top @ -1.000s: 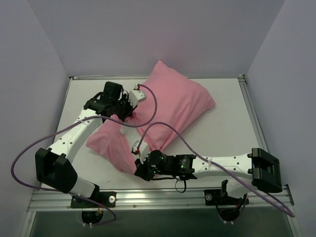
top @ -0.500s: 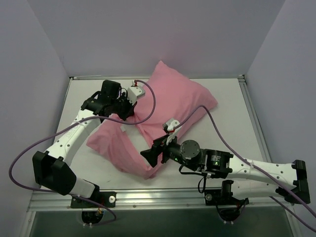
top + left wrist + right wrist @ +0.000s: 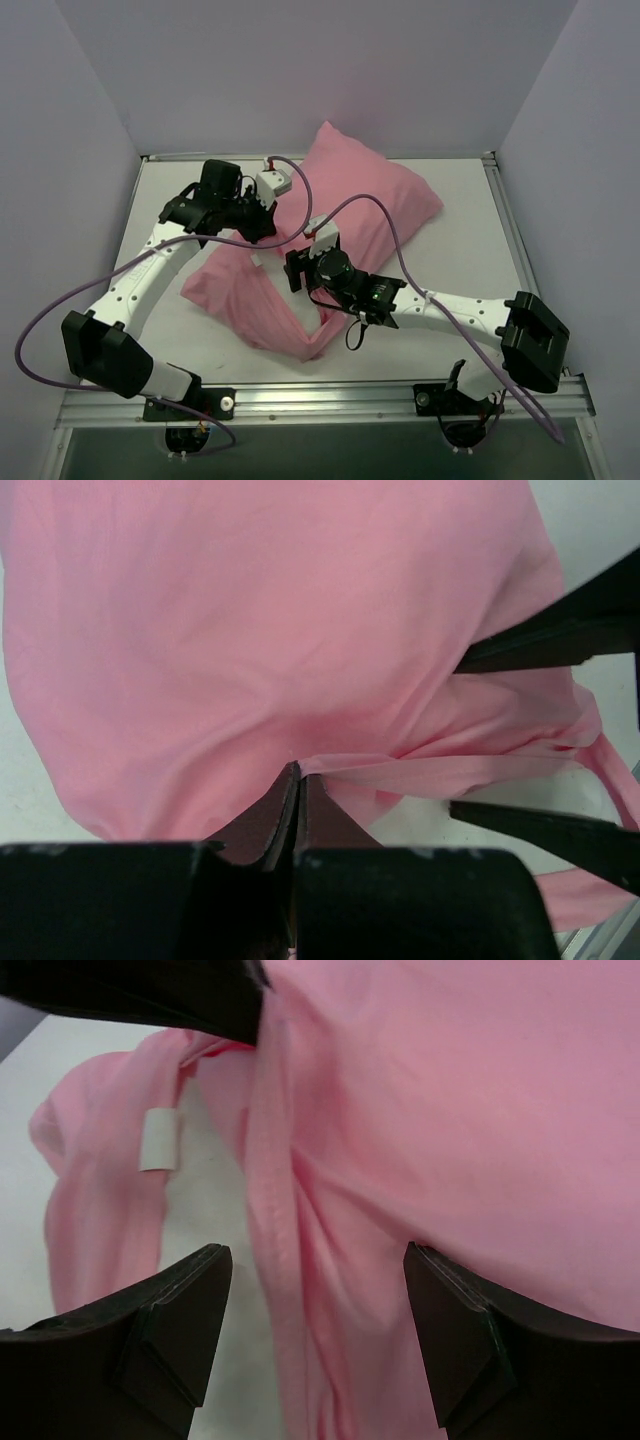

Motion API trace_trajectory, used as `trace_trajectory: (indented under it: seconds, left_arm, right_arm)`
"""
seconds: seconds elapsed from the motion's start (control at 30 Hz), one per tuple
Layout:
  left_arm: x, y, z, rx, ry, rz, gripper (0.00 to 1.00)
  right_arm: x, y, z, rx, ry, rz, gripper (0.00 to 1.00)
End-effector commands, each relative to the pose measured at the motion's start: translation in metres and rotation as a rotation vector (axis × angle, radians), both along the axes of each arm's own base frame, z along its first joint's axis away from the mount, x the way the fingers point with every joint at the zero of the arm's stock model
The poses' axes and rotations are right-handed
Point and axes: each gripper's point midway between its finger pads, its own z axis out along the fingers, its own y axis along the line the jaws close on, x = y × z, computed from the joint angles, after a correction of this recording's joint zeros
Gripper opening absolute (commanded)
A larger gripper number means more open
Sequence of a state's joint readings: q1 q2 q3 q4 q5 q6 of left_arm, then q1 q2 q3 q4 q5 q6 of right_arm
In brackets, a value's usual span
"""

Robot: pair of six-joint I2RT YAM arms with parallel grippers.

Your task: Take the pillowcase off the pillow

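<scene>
The pink pillowcase (image 3: 370, 205) lies across the middle of the white table, puffed at the far right and flat and loose at the near left. The white pillow is hidden inside it. My left gripper (image 3: 262, 228) is shut on a hem of the pillowcase (image 3: 300, 630), pinched at the fingertips (image 3: 297, 780), with the strip pulled taut. My right gripper (image 3: 297, 270) is open and empty, just right of the left one. Its fingers (image 3: 180, 1320) straddle a fold of the pillowcase (image 3: 450, 1110) without touching it. A small white label (image 3: 160, 1140) hangs on the hem.
The table (image 3: 470, 290) is walled at the back and on both sides. A metal rail (image 3: 330, 400) runs along the near edge. Purple cables (image 3: 390, 225) loop over the pillowcase. The right gripper's fingers (image 3: 560, 645) show in the left wrist view.
My right gripper has moved from the near corner of the pillowcase away from me to just beside the left gripper. The left gripper keeps its hold and has shifted slightly back.
</scene>
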State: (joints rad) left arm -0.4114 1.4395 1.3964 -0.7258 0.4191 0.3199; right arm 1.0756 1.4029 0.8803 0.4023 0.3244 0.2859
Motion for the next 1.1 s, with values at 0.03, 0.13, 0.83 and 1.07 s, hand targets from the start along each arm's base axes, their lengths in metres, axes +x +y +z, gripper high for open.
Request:
trace_trajectory:
  seconds: [0.03, 0.13, 0.83, 1.07]
  left_arm:
    - [-0.004, -0.01, 0.048, -0.1, -0.081, -0.035, 0.02]
    - [-0.005, -0.01, 0.049, -0.098, -0.085, -0.043, 0.02]
    - [-0.107, -0.027, 0.072, 0.068, -0.174, -0.482, 0.41]
    - [-0.091, -0.029, -0.01, 0.424, -0.431, -0.503, 0.74]
  right_arm:
    - [0.03, 0.009, 0.027, 0.132, -0.035, -0.043, 0.65]
    - [0.036, 0.004, 0.014, 0.144, -0.009, -0.074, 0.48]
    - [0.063, 0.006, 0.028, 0.403, 0.182, -0.051, 0.0]
    - [0.063, 0.012, 0.037, 0.505, 0.21, -0.042, 0.0]
